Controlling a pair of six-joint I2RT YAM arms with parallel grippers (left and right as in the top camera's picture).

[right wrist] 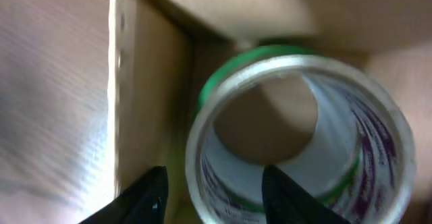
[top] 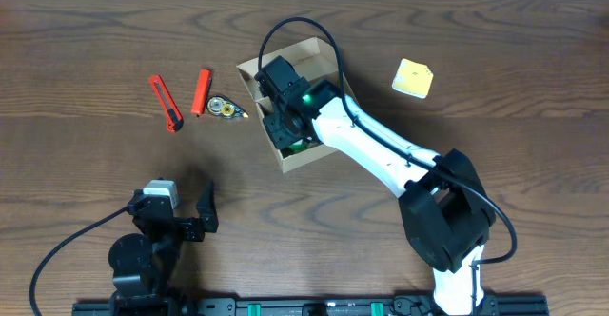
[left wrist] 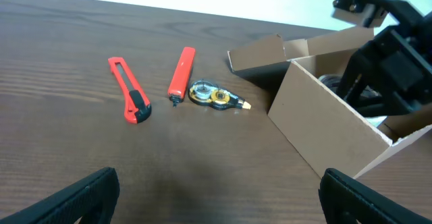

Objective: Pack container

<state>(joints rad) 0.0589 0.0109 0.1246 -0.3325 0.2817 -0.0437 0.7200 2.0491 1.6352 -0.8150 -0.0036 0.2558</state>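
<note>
The container (top: 296, 158) is an open tan cardboard box at the table's centre back, also in the left wrist view (left wrist: 324, 126). My right gripper (top: 284, 126) reaches down inside it. In the right wrist view its fingers (right wrist: 212, 190) straddle the wall of a clear tape roll with green edging (right wrist: 364, 136), one finger outside and one inside, with gaps showing, so it is open. The roll lies in the box against the cardboard wall (right wrist: 152, 82). My left gripper (top: 176, 211) is open and empty near the front left (left wrist: 218, 197).
Left of the box lie a red box cutter (top: 166, 104), a red pen-like tool (top: 201, 91) and a correction-tape dispenser (top: 225, 108). A yellow pad (top: 412, 78) lies to the right of the box. The right arm (top: 381, 154) crosses the table diagonally.
</note>
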